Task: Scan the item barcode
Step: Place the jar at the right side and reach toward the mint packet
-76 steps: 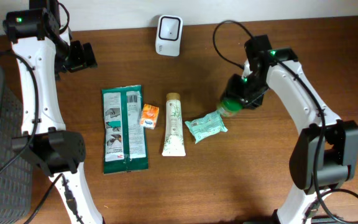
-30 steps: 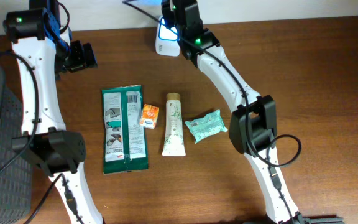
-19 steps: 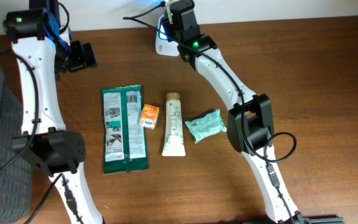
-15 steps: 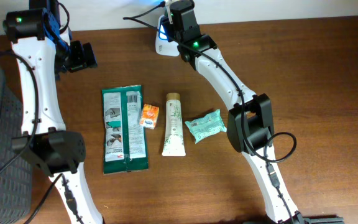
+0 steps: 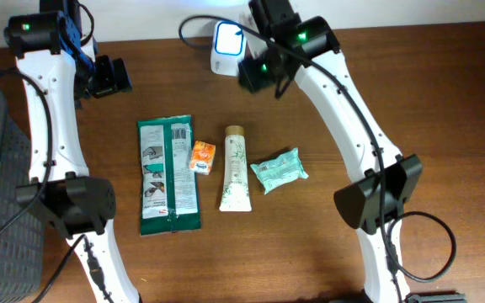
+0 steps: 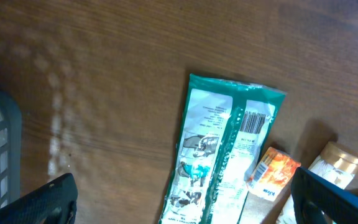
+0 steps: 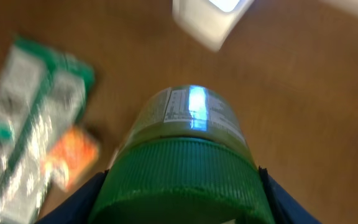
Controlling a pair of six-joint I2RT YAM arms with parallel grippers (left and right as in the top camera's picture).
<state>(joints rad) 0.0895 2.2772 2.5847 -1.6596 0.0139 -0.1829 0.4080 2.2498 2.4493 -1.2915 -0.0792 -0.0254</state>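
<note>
Jar point(image 7: 191, 118) with the green lid is clamped in your right gripper point(image 7: 182, 186), held up just right of the scanner point(image 5: 228, 39) at the far edge, with blue light on its label. Your left gripper point(image 6: 191, 199) is spread wide at far left. Packet point(image 5: 169, 174), orange box point(image 5: 202, 156), tube point(image 5: 236, 168) and pouch point(image 5: 279, 171) lie mid-table.

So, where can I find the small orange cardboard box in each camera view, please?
Overhead: the small orange cardboard box lies left of centre.
Left wrist: the box is at the lower right.
Right wrist: the box is at the lower left, blurred, left of the clear jar with the green ribbed lid.
Shared landmark: the long green foil packet, beside the box in all three views.
</note>
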